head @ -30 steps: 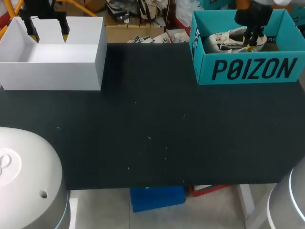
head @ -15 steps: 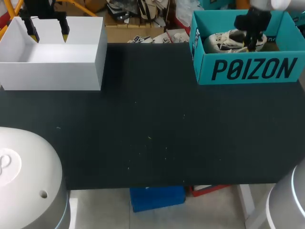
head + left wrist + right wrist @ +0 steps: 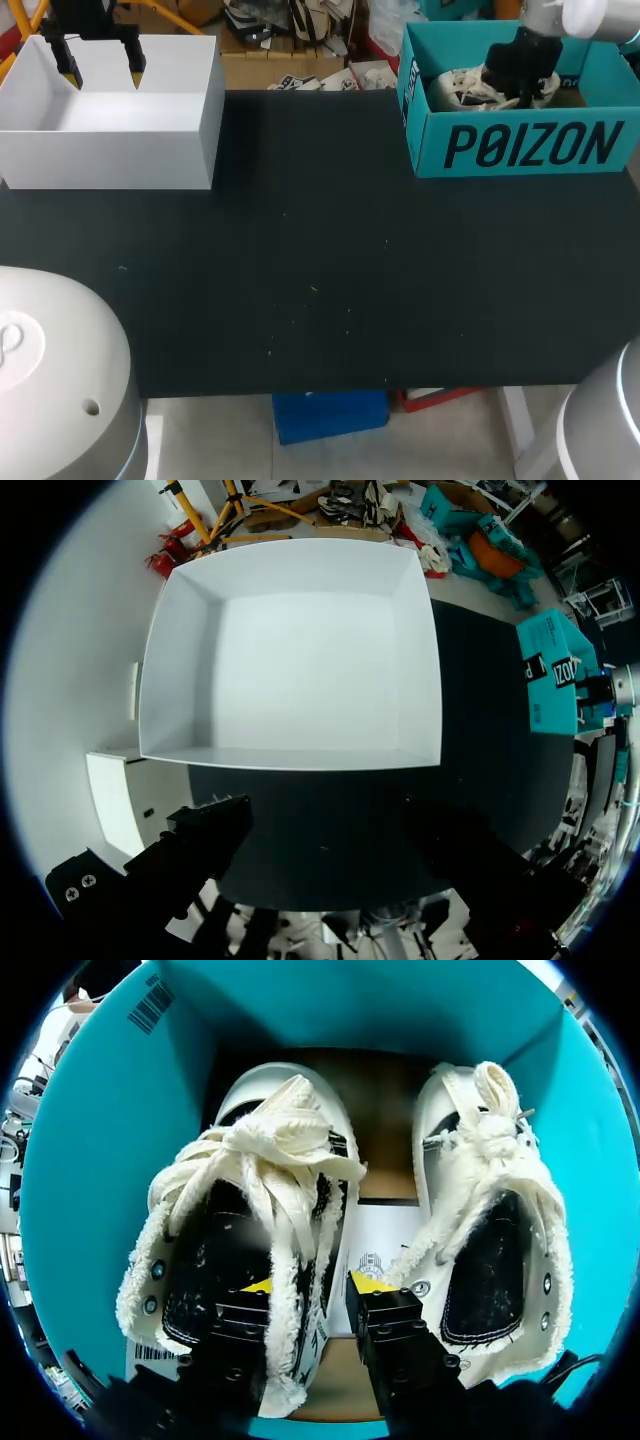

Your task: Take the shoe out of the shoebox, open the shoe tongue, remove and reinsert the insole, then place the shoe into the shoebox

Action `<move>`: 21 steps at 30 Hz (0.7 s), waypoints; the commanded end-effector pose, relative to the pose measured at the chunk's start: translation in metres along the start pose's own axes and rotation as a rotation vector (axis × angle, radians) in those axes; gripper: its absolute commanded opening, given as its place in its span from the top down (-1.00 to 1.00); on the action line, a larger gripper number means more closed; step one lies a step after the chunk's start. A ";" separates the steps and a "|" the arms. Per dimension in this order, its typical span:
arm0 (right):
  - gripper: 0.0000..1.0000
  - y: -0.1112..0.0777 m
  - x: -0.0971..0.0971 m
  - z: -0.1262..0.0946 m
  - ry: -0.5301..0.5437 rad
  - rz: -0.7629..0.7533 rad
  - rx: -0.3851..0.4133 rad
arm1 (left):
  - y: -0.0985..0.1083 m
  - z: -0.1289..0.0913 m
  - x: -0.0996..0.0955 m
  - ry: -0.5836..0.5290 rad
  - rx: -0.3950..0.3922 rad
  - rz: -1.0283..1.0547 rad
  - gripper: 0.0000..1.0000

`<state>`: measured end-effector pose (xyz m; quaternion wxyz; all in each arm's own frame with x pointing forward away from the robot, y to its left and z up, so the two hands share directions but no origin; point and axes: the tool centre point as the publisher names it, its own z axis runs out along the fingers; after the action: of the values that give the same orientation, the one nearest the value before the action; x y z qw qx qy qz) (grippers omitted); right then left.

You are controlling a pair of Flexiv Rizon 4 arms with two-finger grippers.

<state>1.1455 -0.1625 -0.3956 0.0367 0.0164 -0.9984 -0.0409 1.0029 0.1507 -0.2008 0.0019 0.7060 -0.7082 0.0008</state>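
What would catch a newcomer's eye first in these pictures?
The teal shoebox at the table's far right corner, holding two frayed cream shoes, with the right gripper inside it at one shoe's side. Opposite, at the far left, the left gripper hangs open over an empty white box.

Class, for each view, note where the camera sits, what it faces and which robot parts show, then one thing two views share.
Head: above and behind, looking down on the table; left gripper and right gripper show.
Left wrist: above the white box, looking in; own fingers show.
Right wrist: in the shoebox, facing two shoes; own fingers show.
Shared: all three show the shoebox.
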 end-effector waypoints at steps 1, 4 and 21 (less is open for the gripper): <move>0.37 0.002 -0.001 0.007 0.003 0.003 0.000 | 0.001 -0.001 0.001 -0.003 -0.002 -0.002 -1.00; 0.38 0.000 0.002 0.008 0.007 0.012 0.007 | 0.001 -0.001 0.001 -0.003 -0.002 -0.002 -1.00; 0.51 -0.012 0.006 0.008 0.007 0.052 0.036 | 0.001 -0.001 0.001 -0.003 -0.002 -0.002 -1.00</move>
<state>1.1399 -0.1749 -0.4016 0.0418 -0.0085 -0.9988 -0.0229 1.0029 0.1507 -0.2008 0.0019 0.7060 -0.7082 0.0007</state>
